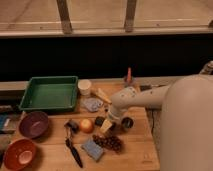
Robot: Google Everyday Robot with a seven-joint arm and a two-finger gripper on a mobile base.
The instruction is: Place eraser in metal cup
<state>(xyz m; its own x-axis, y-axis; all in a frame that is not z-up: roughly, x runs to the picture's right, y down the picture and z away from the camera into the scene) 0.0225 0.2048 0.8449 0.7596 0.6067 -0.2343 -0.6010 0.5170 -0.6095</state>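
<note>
From my station I read the gripper (107,127) as released: its pale fingers are spread and point straight down at the wooden table (137,150), low over the boards, and I see nothing clamped between them. The eraser (99,121) lies flat on the table just beside the fingers, on their left in the view, close enough that I cannot tell whether one finger touches it. The metal cup (127,122) stands upright just on the other side of the gripper, dark inside and apart from the eraser. Above the fingers the wrist is bent steeply downward at a rounded white joint. From there the arm (147,96) runs almost level to the right, into the robot's large pale body at the frame's edge. An orange fruit (86,125) sits left of the eraser, and dark grapes (111,143) lie just in front of the gripper.
</note>
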